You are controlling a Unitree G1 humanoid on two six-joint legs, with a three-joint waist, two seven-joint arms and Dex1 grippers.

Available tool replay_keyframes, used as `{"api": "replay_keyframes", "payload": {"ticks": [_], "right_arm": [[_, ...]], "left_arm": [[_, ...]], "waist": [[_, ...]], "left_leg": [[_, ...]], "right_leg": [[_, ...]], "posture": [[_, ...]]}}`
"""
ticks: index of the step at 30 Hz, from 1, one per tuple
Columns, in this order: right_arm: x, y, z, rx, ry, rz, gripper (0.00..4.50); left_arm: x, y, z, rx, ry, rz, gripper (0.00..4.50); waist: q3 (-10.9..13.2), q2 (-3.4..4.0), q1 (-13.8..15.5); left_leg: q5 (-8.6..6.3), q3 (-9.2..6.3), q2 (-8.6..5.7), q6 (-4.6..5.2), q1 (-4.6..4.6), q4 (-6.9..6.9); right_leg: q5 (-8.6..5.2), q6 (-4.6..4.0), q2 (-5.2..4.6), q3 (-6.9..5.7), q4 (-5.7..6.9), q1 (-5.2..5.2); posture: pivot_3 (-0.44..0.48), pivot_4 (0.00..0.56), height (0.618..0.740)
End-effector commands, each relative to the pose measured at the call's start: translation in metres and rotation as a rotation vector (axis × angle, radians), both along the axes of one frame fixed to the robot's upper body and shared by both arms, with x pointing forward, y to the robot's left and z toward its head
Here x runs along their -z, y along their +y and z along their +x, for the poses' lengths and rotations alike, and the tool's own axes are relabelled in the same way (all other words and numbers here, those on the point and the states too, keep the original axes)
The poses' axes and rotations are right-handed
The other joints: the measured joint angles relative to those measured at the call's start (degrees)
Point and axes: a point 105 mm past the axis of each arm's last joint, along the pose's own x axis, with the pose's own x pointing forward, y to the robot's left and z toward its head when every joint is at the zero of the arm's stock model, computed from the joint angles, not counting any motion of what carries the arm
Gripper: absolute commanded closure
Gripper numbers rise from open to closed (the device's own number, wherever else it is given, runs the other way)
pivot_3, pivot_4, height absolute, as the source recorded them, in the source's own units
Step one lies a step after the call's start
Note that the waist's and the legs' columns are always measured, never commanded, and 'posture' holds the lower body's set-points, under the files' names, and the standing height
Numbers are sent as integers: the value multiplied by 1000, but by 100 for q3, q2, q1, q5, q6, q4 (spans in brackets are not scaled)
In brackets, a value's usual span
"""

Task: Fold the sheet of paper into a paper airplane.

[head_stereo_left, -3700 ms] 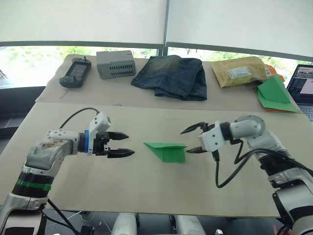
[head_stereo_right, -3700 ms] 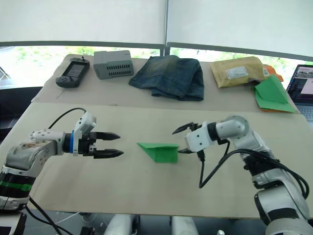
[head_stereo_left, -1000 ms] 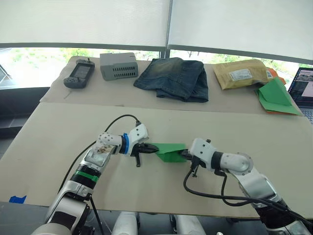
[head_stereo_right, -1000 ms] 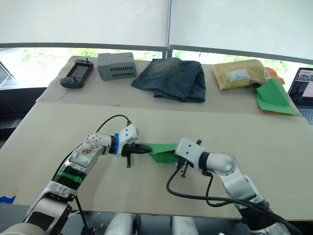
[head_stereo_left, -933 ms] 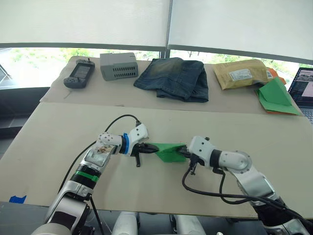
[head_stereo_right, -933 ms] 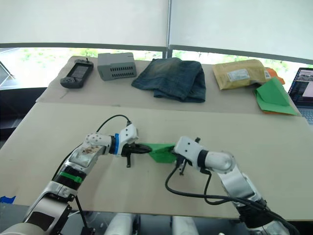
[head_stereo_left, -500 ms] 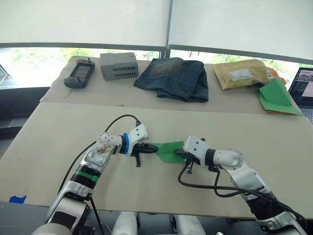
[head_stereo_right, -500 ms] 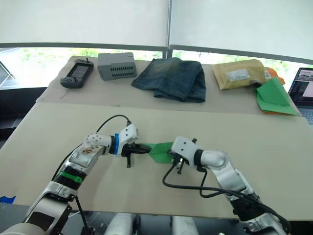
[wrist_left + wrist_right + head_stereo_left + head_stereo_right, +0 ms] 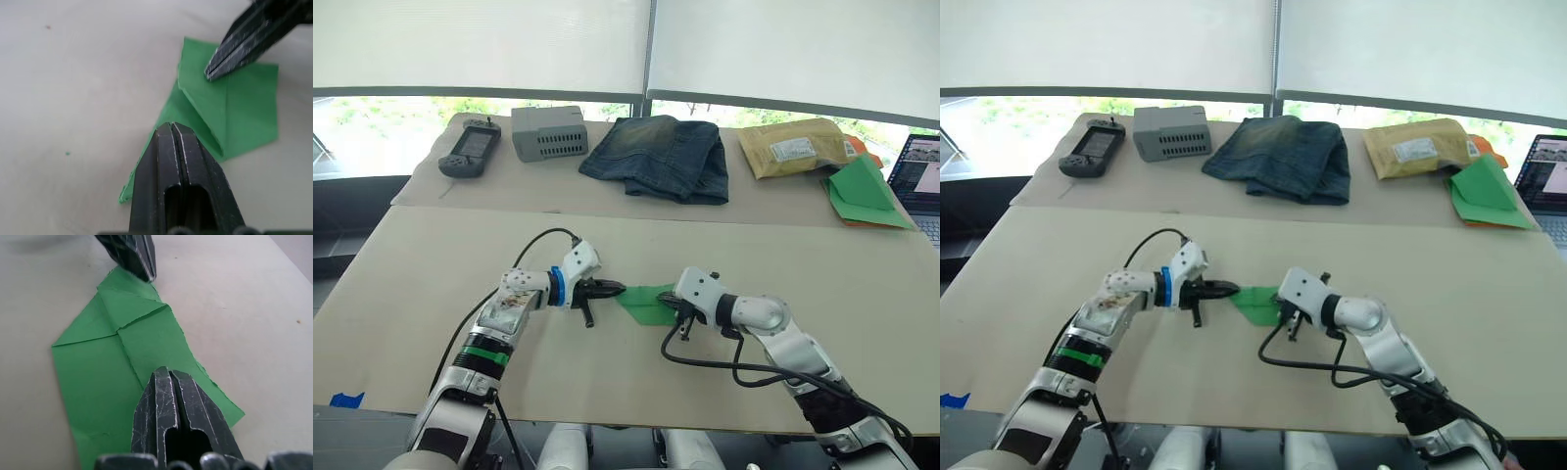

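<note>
The desk (image 9: 431, 245) is carrying the folded sheet of paper (image 9: 646, 302) near the middle of its front half, well apart from every edge. The right gripper (image 9: 674, 305) is pressing down on the sheet's right part with jaws together, and the left gripper (image 9: 613, 289) is pinning the pointed left end, jaws together too. Neither is clamping the paper. The risk, I judge: thin paper is sliding or buckling if either tip is dragged sideways, so a crease may be landing crooked or the ragged edge tearing.
</note>
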Motion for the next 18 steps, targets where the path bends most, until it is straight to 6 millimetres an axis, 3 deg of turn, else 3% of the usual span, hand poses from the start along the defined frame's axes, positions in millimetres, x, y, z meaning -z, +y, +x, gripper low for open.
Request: {"api": "replay_keyframes", "payload": {"ticks": [1, 5, 11, 18], "right_arm": [[23, -7, -4, 41, 87, -49, 4465], [24, -7, -5, 49, 90, -50, 4465], [25, -8, -8, 66, 87, -48, 4465], [25, -11, -9, 102, 74, -30, 4465]], "left_arm": [[-19, -13, -13, 85, -24, -76, 4500], [-12, -19, -21, 110, 1, -61, 4500], [16, -19, -14, 44, 24, 59, 4500], [32, -29, -10, -23, 41, 119, 4500]], "waist": [[0, 0, 3], [-2, 0, 0], [-4, 1, 9], [-33, -2, 31]], "left_leg": [[0, 0, 0, 0, 0, 0], [0, 0, 0, 0, 4, -1], [0, 0, -2, 0, 4, -1], [0, 0, -2, 0, 6, -1]], "right_leg": [[0, 0, 0, 0, 0, 1], [-1, 1, 0, 1, 0, 3], [-1, 2, 0, 0, -2, 4], [-1, 3, -1, 0, -10, 12]], "posture": [[0, 150, 734], [0, 150, 734], [0, 150, 734], [0, 150, 734]]}}
